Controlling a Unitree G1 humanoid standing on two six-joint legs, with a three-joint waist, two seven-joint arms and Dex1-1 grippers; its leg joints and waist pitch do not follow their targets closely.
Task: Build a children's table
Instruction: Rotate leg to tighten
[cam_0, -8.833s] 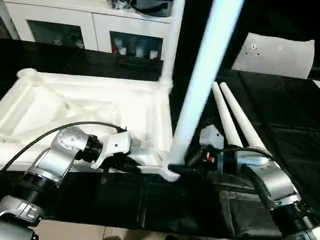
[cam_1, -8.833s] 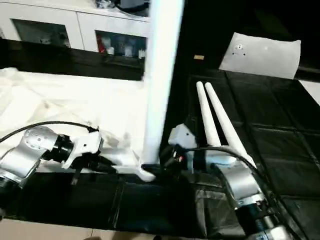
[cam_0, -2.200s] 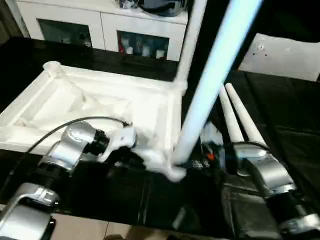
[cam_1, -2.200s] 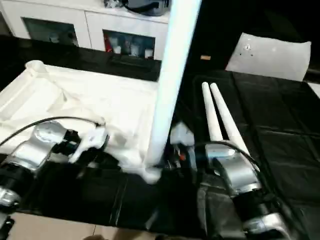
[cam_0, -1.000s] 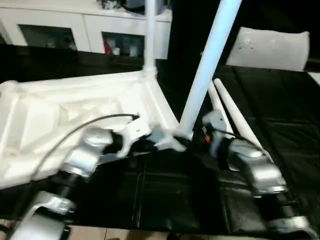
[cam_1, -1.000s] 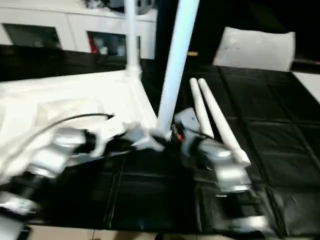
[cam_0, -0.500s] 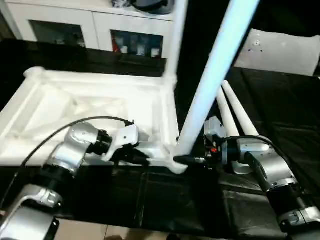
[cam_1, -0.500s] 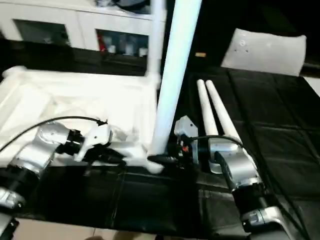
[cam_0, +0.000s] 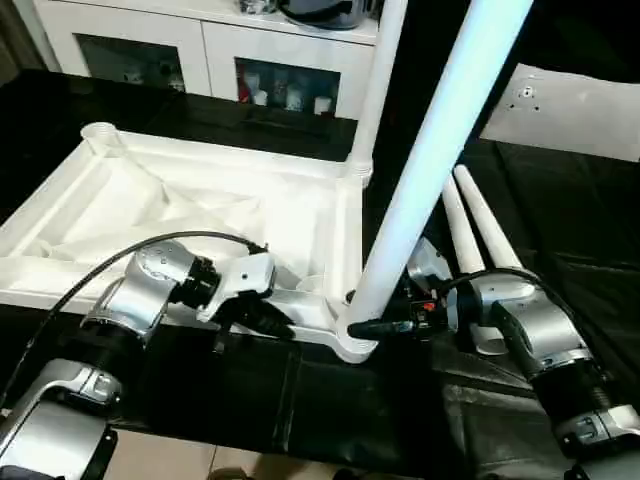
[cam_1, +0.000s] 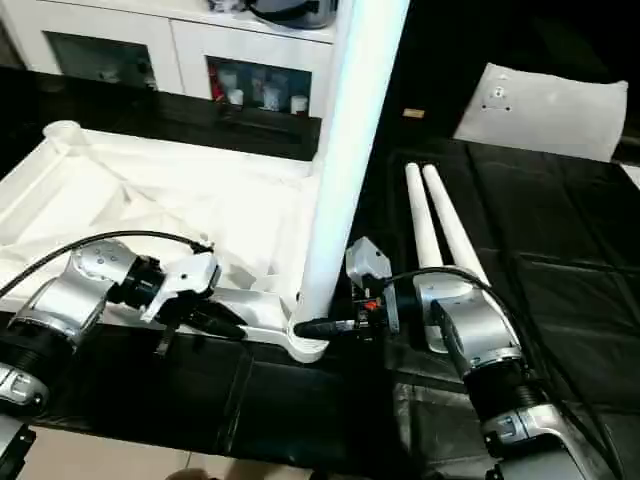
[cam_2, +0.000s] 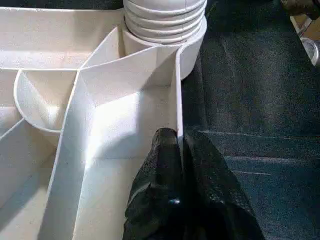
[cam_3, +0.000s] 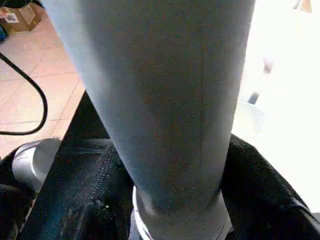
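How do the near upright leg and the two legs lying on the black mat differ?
The near leg stands upright, its base seated in the tabletop's near corner socket; the two loose legs lie flat, side by side on the mat, fitted to nothing. The right end effector straddles the near leg's base; nothing grips the loose legs. All three are long, round, white and tapered.

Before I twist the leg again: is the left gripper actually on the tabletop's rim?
Touching. In the left wrist view the left gripper's black fingers pinch the tabletop's thin upright rim wall between them, just short of the corner socket.
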